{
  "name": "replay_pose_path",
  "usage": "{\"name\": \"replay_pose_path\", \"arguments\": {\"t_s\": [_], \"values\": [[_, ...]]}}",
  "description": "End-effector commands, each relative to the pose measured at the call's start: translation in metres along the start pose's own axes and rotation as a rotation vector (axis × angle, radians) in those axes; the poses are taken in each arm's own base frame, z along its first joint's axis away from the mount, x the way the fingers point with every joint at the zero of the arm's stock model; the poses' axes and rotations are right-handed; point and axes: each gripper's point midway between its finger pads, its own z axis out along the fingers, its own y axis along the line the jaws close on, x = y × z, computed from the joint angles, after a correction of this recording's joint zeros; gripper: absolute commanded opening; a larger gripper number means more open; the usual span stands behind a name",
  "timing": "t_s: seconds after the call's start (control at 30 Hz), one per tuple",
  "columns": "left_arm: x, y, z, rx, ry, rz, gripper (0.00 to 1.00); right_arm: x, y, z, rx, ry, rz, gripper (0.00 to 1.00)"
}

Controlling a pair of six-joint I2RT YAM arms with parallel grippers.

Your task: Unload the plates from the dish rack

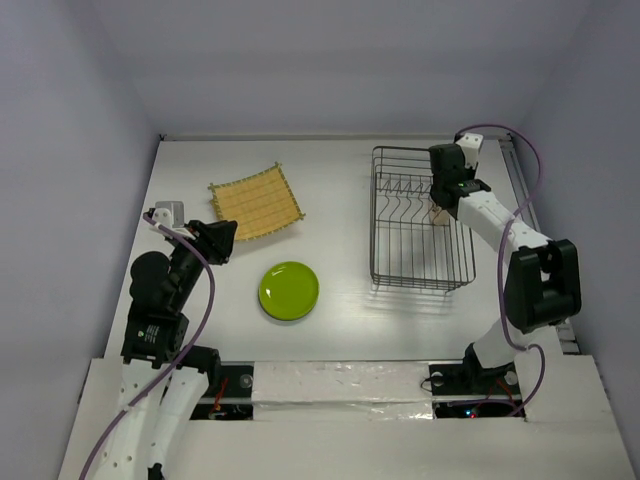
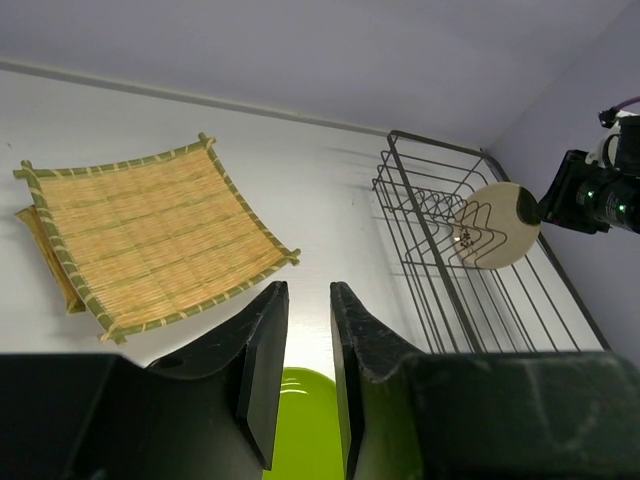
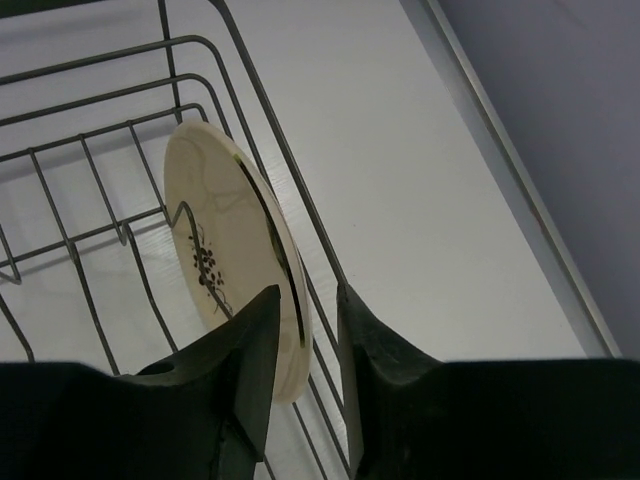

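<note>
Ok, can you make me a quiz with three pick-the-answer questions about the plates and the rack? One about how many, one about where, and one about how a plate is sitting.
1. How many plates are in the dish rack?
A none
B one
C three

2. Where is the green plate?
A in the rack
B on the bamboo mat
C on the table

3. How does the cream plate sit?
A standing on its edge
B lying flat
C upside down

Answers:
1 B, only the cream plate shows among the wires.
2 C, it lies flat on the white tabletop.
3 A, it stands on edge inside the rack.
</note>
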Motion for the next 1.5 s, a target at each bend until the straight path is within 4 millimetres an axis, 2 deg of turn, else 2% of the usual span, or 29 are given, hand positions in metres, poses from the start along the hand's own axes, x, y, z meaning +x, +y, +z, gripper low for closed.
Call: {"name": "replay_pose_path", "arguments": {"t_s": [0.0, 0.2, 0.4, 0.43, 0.47, 0.6, 0.8, 1.0, 1.13, 1.23, 1.27, 1.3, 1.33, 1.37, 1.47], "values": [[-0.02, -0.012, 0.0, 0.039, -0.056, 0.013, 0.21, -0.024, 0.008, 0.004, -0.022, -0.043, 0.04, 0.32], [-0.02, -0.012, 0.0, 0.039, -0.059, 0.014, 0.22, -0.017, 0.01, 0.009, -0.013, -0.019, 0.016, 0.15], [-0.021, -0.012, -0.001, 0.04, -0.062, 0.016, 0.22, -0.02, 0.007, 0.007, -0.006, -0.025, 0.004, 0.14], [-0.021, -0.012, -0.002, 0.039, -0.063, 0.014, 0.22, -0.015, 0.01, 0.01, -0.005, -0.011, -0.009, 0.09], [-0.021, -0.012, -0.002, 0.036, -0.064, 0.014, 0.22, -0.011, 0.011, 0.011, -0.011, 0.0, -0.016, 0.0], [-0.021, -0.012, -0.002, 0.036, -0.062, 0.017, 0.22, -0.018, 0.005, 0.006, 0.0, -0.013, -0.005, 0.0], [-0.022, -0.013, -0.002, 0.04, -0.067, 0.016, 0.22, -0.053, -0.018, -0.024, -0.003, -0.091, 0.047, 0.0], [-0.02, -0.011, -0.002, 0.037, -0.062, 0.014, 0.22, -0.083, -0.029, -0.057, 0.0, -0.15, 0.053, 0.0], [-0.021, -0.011, -0.002, 0.036, -0.064, 0.014, 0.22, -0.103, -0.036, -0.089, -0.041, -0.205, 0.081, 0.0], [-0.022, -0.012, -0.003, 0.037, -0.067, 0.016, 0.22, -0.113, -0.021, -0.113, -0.168, -0.241, 0.102, 0.0], [-0.022, -0.012, -0.003, 0.037, -0.067, 0.017, 0.22, -0.117, 0.0, -0.136, -0.308, -0.262, 0.113, 0.0], [-0.022, -0.012, -0.003, 0.036, -0.067, 0.017, 0.22, -0.117, 0.014, -0.149, -0.388, -0.274, 0.115, 0.0], [-0.022, -0.011, -0.003, 0.034, -0.068, 0.017, 0.22, -0.111, 0.033, -0.16, -0.473, -0.28, 0.126, 0.0], [-0.022, -0.011, -0.003, 0.034, -0.068, 0.017, 0.22, -0.101, 0.066, -0.188, -0.646, -0.272, 0.103, 0.0], [-0.022, -0.01, -0.003, 0.027, -0.068, 0.017, 0.22, -0.067, 0.118, -0.225, -0.903, -0.218, 0.097, 0.0]]}}
